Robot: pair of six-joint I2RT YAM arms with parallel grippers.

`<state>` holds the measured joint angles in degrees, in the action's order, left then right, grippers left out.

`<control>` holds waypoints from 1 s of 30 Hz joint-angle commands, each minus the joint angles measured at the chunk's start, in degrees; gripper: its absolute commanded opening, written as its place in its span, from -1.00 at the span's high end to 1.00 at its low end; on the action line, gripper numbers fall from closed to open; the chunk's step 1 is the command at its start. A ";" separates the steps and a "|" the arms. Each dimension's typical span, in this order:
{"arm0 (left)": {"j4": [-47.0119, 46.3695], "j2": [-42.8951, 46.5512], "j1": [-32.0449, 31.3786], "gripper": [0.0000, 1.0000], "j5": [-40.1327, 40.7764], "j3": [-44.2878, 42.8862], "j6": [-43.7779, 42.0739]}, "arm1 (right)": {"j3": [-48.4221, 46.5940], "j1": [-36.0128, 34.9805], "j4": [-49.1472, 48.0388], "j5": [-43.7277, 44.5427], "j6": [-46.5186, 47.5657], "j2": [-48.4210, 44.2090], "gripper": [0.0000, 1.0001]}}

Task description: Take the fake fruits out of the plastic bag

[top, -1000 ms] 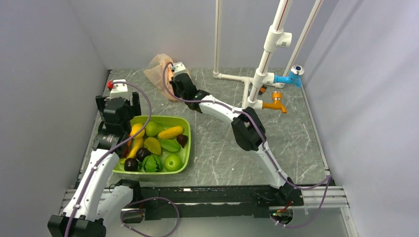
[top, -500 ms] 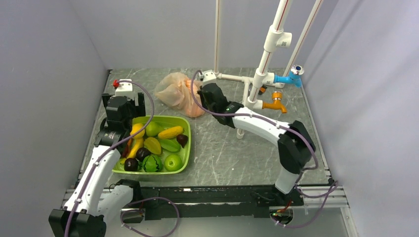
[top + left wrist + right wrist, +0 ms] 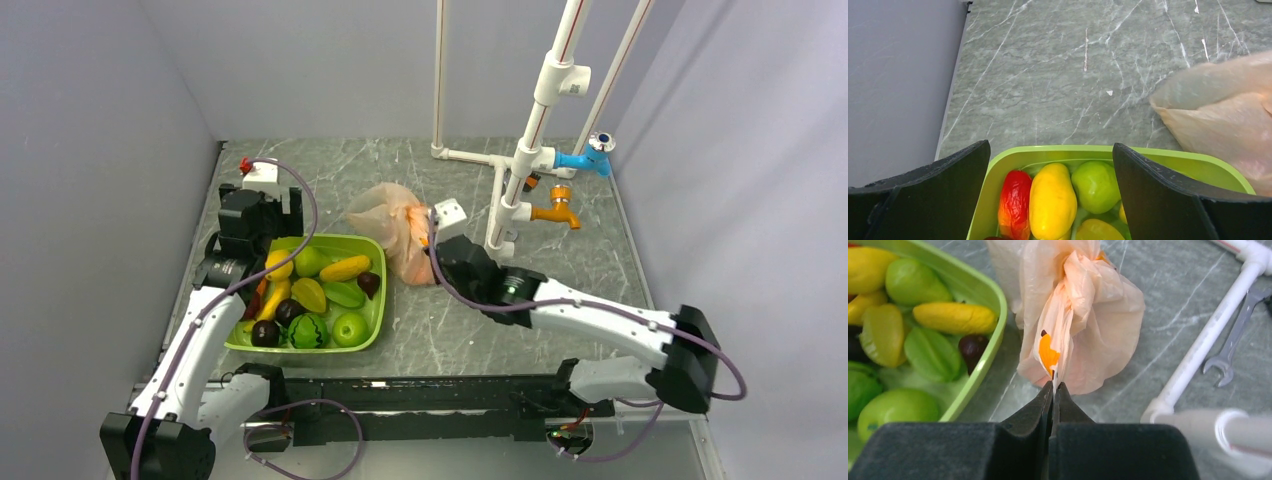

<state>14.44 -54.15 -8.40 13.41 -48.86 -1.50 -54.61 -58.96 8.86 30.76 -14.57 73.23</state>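
Where the right end effector (image 3: 1054, 386) is clamped shut on a fold of it, the plastic bag (image 3: 1088, 315) sits bunched on the desk (image 3: 450, 320), touching the green tub's (image 3: 380, 300) far right corner.
The crumpled film hides whatever the bag holds. The tub is full of yellow, green, red and dark purple toy fruits (image 3: 310, 295), including a striped watermelon (image 3: 308, 331) and a green apple (image 3: 349, 328). The left end effector (image 3: 1049, 150) hangs wide open over the tub's far rim, holding nothing.

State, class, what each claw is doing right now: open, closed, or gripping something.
Left claw: open, holding nothing, above the green tub's far rim.
Right claw: closed on a fold of the plastic bag.
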 commanded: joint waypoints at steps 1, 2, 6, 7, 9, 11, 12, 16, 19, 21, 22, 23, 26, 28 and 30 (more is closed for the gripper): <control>-1.53 0.28 -0.21 -0.99 -2.56 -2.09 -0.64 | 4.38 -3.14 5.82 2.15 -5.14 -9.17 1.00; -1.07 -0.39 -0.21 -0.99 -3.75 -2.52 -0.54 | 5.44 -3.88 6.88 1.57 -5.91 -10.75 1.00; -0.06 -2.02 -0.33 -0.99 -9.27 -3.40 -0.15 | 8.09 -5.13 12.16 -2.17 -9.91 -15.84 1.00; 0.05 -2.13 -0.61 -0.99 -10.20 -3.46 0.07 | 8.36 -5.62 13.57 -3.02 -11.16 -16.78 1.00; 0.19 -2.10 -1.60 -0.99 -10.60 -3.36 -0.24 | 9.51 -6.71 14.91 -6.16 -12.39 -18.61 1.00; 0.92 -2.01 -3.18 -0.99 -11.02 -3.57 -0.71 | 11.27 -7.94 14.64 -10.08 -12.67 -20.32 1.00; 1.50 -2.13 -4.32 -0.99 -11.33 -3.75 -1.01 | 12.37 -8.52 14.39 -12.16 -12.79 -21.05 1.00; 4.26 -3.54 -11.59 -0.99 -12.85 -5.07 -3.05 | 16.26 -11.79 15.47 -16.24 -17.11 -24.34 1.00; 5.71 -4.81 -17.41 -0.99 -16.64 -6.39 -1.15 | 20.28 -15.35 14.28 -16.99 -19.25 -28.40 1.00; 5.22 -4.92 -19.50 -0.99 -20.16 -6.60 4.98 | 22.58 -16.51 12.77 -18.85 -19.70 -30.73 1.00; 3.75 -4.40 -20.21 -0.99 -22.50 -5.61 8.39 | 23.55 -16.83 11.56 -20.12 -19.66 -31.61 1.00; 1.00 -3.63 -20.95 -0.99 -24.17 -3.61 12.55 | 24.68 -17.15 10.32 -21.34 -19.48 -32.40 1.00; -14.22 -1.06 -26.21 -0.99 -28.79 5.24 24.17 | 28.37 -17.97 6.40 -22.91 -19.81 -34.65 1.00; -21.24 -1.42 -32.06 -0.99 -24.62 8.07 27.90 | 30.94 -18.12 2.74 -22.62 -20.12 -36.20 1.00; -23.49 -3.93 -38.15 -0.99 -17.68 8.15 29.63 | 32.35 -18.11 -0.08 -21.46 -20.67 -37.26 1.00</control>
<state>4.86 -55.92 -37.15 -8.99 -42.92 16.84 -24.77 -76.58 17.50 10.20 -33.34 38.33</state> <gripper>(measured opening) 0.994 0.013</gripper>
